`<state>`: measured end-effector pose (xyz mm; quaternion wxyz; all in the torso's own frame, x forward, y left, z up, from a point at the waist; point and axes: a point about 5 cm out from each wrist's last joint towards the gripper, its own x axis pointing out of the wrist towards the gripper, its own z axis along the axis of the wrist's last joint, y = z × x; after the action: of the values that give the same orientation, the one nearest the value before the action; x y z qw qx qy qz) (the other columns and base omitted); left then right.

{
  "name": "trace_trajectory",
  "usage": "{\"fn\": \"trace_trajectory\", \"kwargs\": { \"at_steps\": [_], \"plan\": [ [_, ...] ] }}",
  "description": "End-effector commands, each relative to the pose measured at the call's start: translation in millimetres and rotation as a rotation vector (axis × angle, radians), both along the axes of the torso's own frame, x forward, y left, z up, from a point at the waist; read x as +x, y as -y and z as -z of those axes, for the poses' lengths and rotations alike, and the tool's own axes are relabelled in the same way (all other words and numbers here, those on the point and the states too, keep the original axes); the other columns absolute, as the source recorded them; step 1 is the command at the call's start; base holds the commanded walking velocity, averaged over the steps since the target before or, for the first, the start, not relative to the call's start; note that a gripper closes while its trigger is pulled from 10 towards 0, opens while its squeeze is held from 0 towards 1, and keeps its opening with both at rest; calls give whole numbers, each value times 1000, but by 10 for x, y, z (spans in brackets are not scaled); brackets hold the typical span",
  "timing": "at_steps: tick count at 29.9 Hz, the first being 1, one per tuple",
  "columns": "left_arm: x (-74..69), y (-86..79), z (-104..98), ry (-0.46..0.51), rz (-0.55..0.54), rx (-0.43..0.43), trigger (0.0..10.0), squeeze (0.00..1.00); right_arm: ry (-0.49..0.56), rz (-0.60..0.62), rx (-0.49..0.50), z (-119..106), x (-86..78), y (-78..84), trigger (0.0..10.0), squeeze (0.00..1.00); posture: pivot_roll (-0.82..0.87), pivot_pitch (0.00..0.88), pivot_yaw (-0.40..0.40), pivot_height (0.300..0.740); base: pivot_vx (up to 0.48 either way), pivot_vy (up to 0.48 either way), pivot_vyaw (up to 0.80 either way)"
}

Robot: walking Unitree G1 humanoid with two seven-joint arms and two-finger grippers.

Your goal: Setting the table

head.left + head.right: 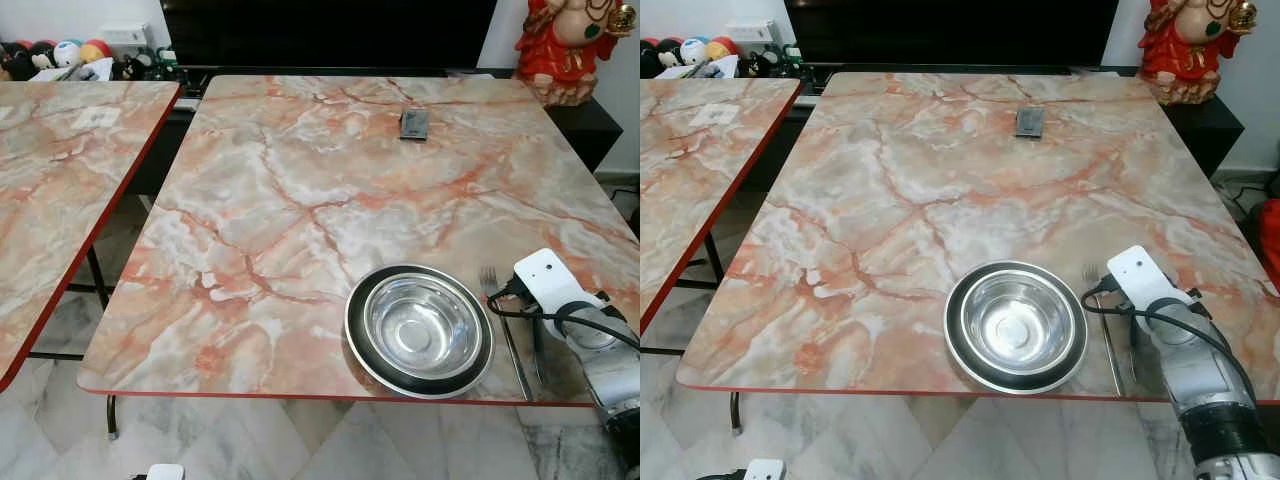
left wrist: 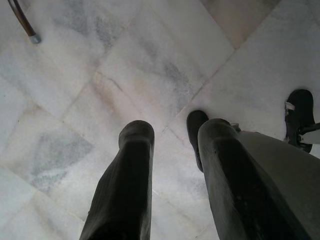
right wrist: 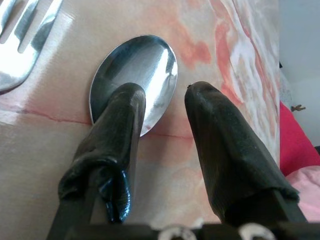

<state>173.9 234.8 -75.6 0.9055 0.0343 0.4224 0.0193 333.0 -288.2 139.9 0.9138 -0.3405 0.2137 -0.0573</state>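
Steel spoon [image 3: 134, 80] lies flat on the marble-patterned table [image 1: 300, 200] at its near right corner, just right of the fork [image 1: 497, 310], which lies just right of the steel bowl [image 1: 420, 327] sitting in a dark-rimmed plate [image 1: 360, 352]. The right gripper [image 3: 165, 107] hovers low over the spoon with its fingers parted and nothing held; one finger overlaps the bowl of the spoon, the other stands over bare tabletop. Whether that finger touches the metal I cannot tell.

The step in hand looks like placing the spoon beside the fork. To do it well, the gripper should lift straight up and away toward the near edge, so neither finger drags the spoon askew or nudges the fork, keeping both handles parallel.

The left gripper [image 2: 172, 170] hangs idle over the tiled floor [image 2: 100, 75], fingers apart and empty.

Count: one spoon, one fork, one bowl, one plate, two tables, one small dark device [image 1: 414, 124] at the far side.
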Motion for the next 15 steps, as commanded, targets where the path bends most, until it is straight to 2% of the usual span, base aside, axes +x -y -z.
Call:
{"fn": "trace_trajectory", "kwargs": {
  "at_steps": [1,15],
  "plan": [
    [-106,-38,45,-45,-11,4,10000,0,-12,7,9,48,-12,-3,10000,0,-41,190,24,740,0,0,0],
    [-104,-36,44,-44,-8,-1,10000,0,-10,-38,13,7,5,-53,10000,0,-44,189,23,740,0,0,0]
  ]
}}
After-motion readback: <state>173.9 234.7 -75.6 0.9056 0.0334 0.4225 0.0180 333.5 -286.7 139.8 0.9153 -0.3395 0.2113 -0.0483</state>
